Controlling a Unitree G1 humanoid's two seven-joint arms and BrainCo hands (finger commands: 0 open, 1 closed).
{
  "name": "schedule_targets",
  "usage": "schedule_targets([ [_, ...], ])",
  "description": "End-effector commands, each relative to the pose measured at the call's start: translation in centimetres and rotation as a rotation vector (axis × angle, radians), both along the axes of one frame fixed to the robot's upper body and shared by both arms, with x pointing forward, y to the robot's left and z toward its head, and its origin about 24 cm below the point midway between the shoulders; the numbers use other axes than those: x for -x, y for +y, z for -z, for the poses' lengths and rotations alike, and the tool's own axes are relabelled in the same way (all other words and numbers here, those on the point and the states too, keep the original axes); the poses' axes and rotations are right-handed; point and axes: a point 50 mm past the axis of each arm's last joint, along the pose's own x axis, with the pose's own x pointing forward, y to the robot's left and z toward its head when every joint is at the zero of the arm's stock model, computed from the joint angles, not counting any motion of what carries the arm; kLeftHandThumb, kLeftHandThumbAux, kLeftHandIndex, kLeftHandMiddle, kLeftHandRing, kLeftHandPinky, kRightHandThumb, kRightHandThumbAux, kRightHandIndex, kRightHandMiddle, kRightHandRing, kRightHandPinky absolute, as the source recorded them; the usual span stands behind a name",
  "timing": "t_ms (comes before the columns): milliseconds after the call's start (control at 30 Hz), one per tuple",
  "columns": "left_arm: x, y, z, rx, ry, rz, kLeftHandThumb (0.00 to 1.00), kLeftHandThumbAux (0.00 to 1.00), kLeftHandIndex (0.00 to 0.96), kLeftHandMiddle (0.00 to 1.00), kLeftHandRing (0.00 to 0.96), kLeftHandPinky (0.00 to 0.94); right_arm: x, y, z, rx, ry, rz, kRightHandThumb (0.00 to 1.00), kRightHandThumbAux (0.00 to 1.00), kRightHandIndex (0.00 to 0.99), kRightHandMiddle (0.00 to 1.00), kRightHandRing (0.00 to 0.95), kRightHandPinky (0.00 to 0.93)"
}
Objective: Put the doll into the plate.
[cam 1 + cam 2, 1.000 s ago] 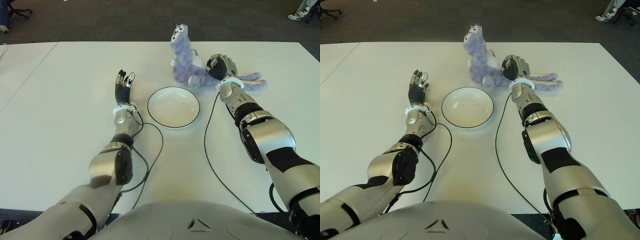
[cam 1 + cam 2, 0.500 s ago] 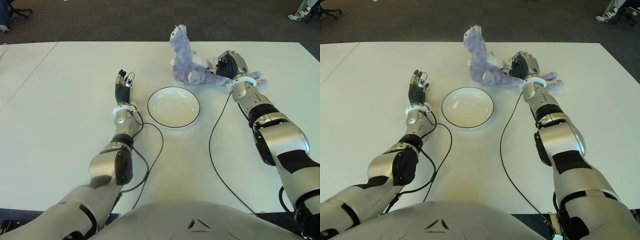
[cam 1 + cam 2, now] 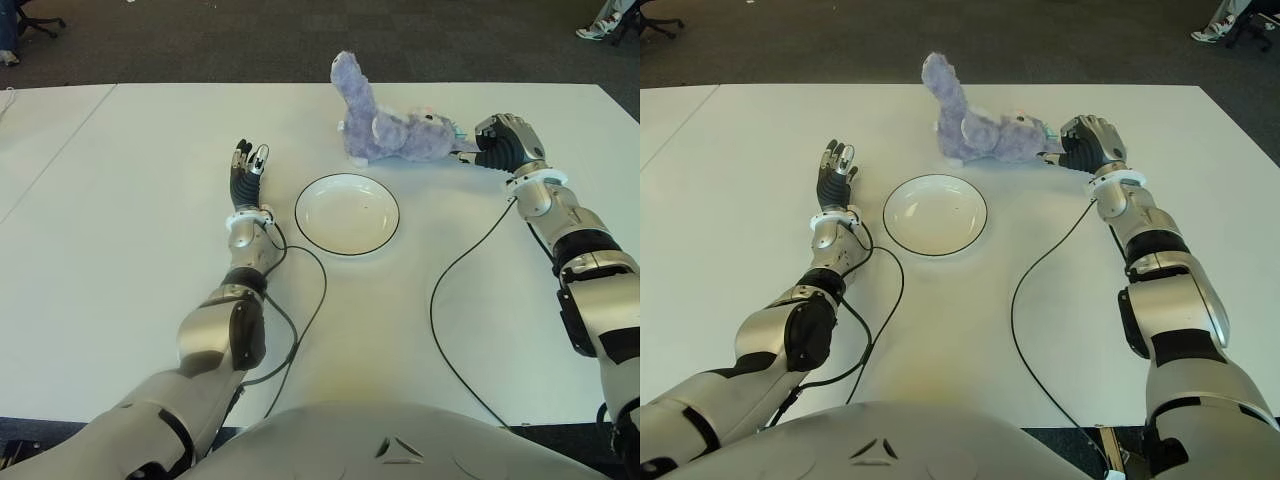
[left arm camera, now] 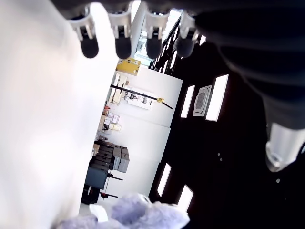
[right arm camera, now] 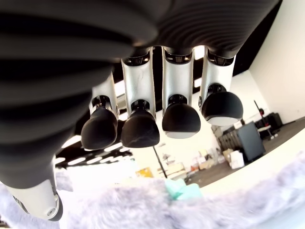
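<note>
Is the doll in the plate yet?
No. The doll lies on the table beyond the empty plate, beside the right hand.

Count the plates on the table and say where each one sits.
1. The single white plate sits on the white table, between the two arms, nearer the robot than the purple doll. No other plate shows in either eye view.

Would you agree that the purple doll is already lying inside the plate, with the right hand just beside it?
Not quite: the doll lies on the table beyond the empty plate, as the left eye view shows. The right hand is indeed just beside it.
</note>
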Motion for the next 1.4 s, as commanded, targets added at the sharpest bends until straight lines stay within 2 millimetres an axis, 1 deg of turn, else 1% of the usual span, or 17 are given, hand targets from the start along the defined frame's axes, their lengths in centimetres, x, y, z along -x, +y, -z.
schedule_targets([
  [33,9.0,-0.4,9.8,0.159,0.462,-0.04,0.0,0.532,0.038,0.059,0.046,0.044,1.5,-1.4,0.0,0.016,0.03,-0.048,0.222,0.641,0.773,0.851,0.828,0.818],
  [133,9.0,-0.3,9.8,0.15,0.464,-0.035,0.0,0.528,0.037,0.058,0.046,0.041,1.4,-1.2,-0.2,0.027,0.026,-0.047,0.228,0.643,0.761,0.839,0.817,0.799],
  [267,9.0,-0.3,9.8,0.139,0.466,-0.033,0.0,0.52,0.033,0.057,0.044,0.036,0.7,-0.4,-0.6,0.056,0.02,-0.049,0.251,0.653,0.677,0.782,0.766,0.73],
  [300,8.9,-0.3,9.8,0.136,0.469,-0.033,0.0,0.524,0.033,0.058,0.044,0.042,0.4,-0.1,-0.8,0.067,0.021,-0.051,0.248,0.652,0.522,0.672,0.657,0.608],
  [400,8.9,-0.3,9.8,0.133,0.474,-0.032,0.0,0.528,0.032,0.058,0.045,0.042,-0.1,0.2,-0.9,0.111,0.045,-0.049,0.232,0.637,0.411,0.539,0.52,0.489],
  [433,8.9,-0.4,9.8,0.134,0.474,-0.033,0.0,0.531,0.033,0.059,0.045,0.041,-0.1,0.2,-0.8,0.124,0.053,-0.049,0.209,0.616,0.309,0.423,0.435,0.398],
  [467,8.9,-0.4,9.7,0.141,0.468,-0.036,0.0,0.532,0.033,0.059,0.046,0.041,-0.1,0.3,-0.5,0.131,0.06,-0.049,0.205,0.613,0.292,0.404,0.421,0.383],
  [500,8.9,-0.4,9.7,0.146,0.463,-0.038,0.0,0.532,0.036,0.06,0.045,0.038,0.0,0.4,-0.2,0.136,0.066,-0.048,0.187,0.591,0.207,0.304,0.327,0.302],
  [533,8.9,-0.4,9.7,0.153,0.459,-0.039,0.0,0.532,0.036,0.06,0.045,0.037,0.0,0.4,0.1,0.137,0.071,-0.046,0.182,0.586,0.185,0.279,0.303,0.281],
  [567,8.9,-0.4,9.7,0.157,0.457,-0.04,0.0,0.531,0.037,0.06,0.044,0.036,0.0,0.5,0.3,0.138,0.075,-0.045,0.177,0.577,0.141,0.195,0.212,0.197],
  [600,8.9,-0.4,9.7,0.164,0.454,-0.04,0.0,0.53,0.038,0.06,0.044,0.036,0.0,0.5,0.4,0.142,0.08,-0.047,0.176,0.576,0.134,0.181,0.196,0.182],
  [633,8.9,-0.5,9.7,0.168,0.452,-0.04,0.0,0.527,0.039,0.058,0.043,0.035,0.0,0.6,0.5,0.145,0.083,-0.049,0.164,0.562,0.081,0.082,0.085,0.069],
  [667,8.9,-0.5,9.7,0.175,0.45,-0.04,0.0,0.526,0.039,0.058,0.042,0.035,0.0,0.7,0.7,0.154,0.09,-0.055,0.162,0.559,0.072,0.065,0.066,0.049],
  [700,8.9,-0.5,9.7,0.18,0.45,-0.041,0.0,0.52,0.041,0.057,0.041,0.037,0.0,0.8,0.8,0.159,0.095,-0.059,0.162,0.527,0.026,0.016,0.016,0.012],
  [967,8.9,-0.5,9.7,0.184,0.443,-0.044,0.0,0.518,0.043,0.059,0.043,0.041,-0.3,1.5,1.1,0.2,0.136,-0.087,0.179,0.452,0.0,0.0,0.0,0.0],
  [1133,8.8,-0.5,9.7,0.2,0.441,-0.05,0.0,0.51,0.045,0.06,0.044,0.046,-1.5,4.1,2.7,0.29,0.192,-0.081,0.192,0.369,0.0,0.0,0.0,0.0],
  [1400,8.8,-0.5,9.7,0.205,0.44,-0.05,0.0,0.508,0.044,0.062,0.046,0.044,-2.2,5.1,3.3,0.411,0.223,-0.039,0.224,0.339,0.0,0.0,0.0,0.0],
])
